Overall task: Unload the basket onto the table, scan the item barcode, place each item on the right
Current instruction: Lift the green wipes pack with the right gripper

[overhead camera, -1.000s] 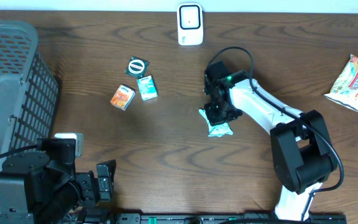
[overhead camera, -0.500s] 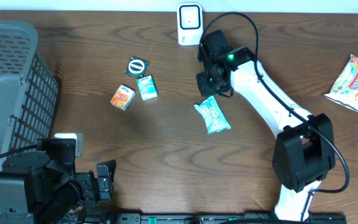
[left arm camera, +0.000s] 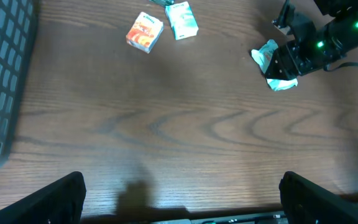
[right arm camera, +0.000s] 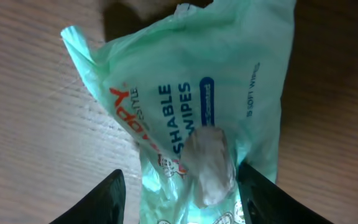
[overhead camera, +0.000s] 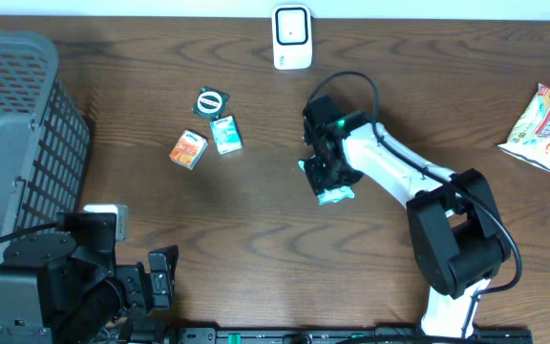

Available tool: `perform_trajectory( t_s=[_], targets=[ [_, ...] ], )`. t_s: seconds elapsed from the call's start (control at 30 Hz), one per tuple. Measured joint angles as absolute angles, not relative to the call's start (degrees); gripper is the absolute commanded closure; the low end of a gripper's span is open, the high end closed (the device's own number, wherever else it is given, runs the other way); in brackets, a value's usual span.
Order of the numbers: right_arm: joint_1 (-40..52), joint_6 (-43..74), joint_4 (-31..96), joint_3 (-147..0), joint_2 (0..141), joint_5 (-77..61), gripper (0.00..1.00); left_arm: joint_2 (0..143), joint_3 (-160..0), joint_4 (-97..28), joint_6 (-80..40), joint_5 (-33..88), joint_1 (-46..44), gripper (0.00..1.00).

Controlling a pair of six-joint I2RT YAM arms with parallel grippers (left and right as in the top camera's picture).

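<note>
The fingers of my left gripper [left arm camera: 182,190] are spread wide over the wood, and the fingers of my right gripper [right arm camera: 182,186] stand apart, one on each side of the wipes pack [right arm camera: 197,106]. From left to right I count one gray basket [overhead camera: 12,143] with net walls, one orange box [overhead camera: 188,150], one square dark packet [overhead camera: 211,102], one teal box [overhead camera: 225,135], one smooth white scanner [overhead camera: 292,36], that one soft, crinkly green pack in the middle of the brown wooden table [overhead camera: 256,239], and one shiny snack bag [overhead camera: 542,129].

The wipes pack [right arm camera: 241,68] reads "SHABLE WIPES" and "SOFT WIPES"
</note>
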State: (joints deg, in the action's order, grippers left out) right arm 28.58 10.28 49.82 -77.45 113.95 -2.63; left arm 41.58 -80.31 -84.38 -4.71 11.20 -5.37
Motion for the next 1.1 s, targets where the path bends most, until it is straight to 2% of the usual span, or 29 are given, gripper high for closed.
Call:
perform_trajectory(
  t_s=[0.03,0.13,0.2,0.53,0.57,0.63,0.7,0.77,0.8,0.97,1.03,1.1],
  targets=[
    [28.58,10.31,49.39,-77.08,113.69,-2.59,0.53,41.58,-80.31,-84.38,-4.71,11.2,-5.37,0.02],
    [28.58,10.22,48.42,-76.16,113.27,-1.3,0.85,41.58,-80.31,-84.38,-4.71,11.2,-5.37,0.02],
    [28.42,10.15,48.01,-75.99,113.25,-0.25,0.99,41.58,-80.31,-84.38,-4.71,11.2,-5.37,0.02],
    [28.42,12.05,47.4,-76.84,113.23,-0.43,0.99,41.58,-80.31,-84.38,-4.71,11.2,-5.37,0.02],
    [28.42,12.14,47.68,-77.38,113.43,-0.45,0.98,41.58,-80.31,-84.36,-4.71,11.2,-5.37,0.02],
    [28.42,12.36,48.58,-79.35,113.97,-0.47,0.74,41.58,-80.31,-84.38,-4.71,11.2,-5.37,0.02],
    [28.45,11.79,49.93,-81.01,114.06,-0.62,0.62,41.58,-80.31,-84.34,-4.71,11.2,-5.37,0.03],
    [28.47,11.55,50.74,-82.61,114.06,-0.6,0.36,41.58,-80.31,-84.38,-4.71,11.2,-5.37,0.03],
    [28.47,11.27,50.7,-83.07,114.06,-0.56,0.28,41.58,-80.31,-84.38,-4.71,11.2,-5.37,0.02],
    [28.71,10.46,50.26,-82.91,114.06,-0.21,0.22,41.58,-80.31,-84.36,-4.71,11.2,-5.37,0.02],
    [28.77,10.41,49.12,-82.19,114.06,-0.12,0.23,41.58,-80.31,-84.38,-4.71,11.2,-5.37,0.02],
    [28.95,10.28,47.53,-80.44,114.06,0.01,0.28,41.58,-80.31,-84.38,-4.71,11.2,-5.37,0.02]
  ],
)
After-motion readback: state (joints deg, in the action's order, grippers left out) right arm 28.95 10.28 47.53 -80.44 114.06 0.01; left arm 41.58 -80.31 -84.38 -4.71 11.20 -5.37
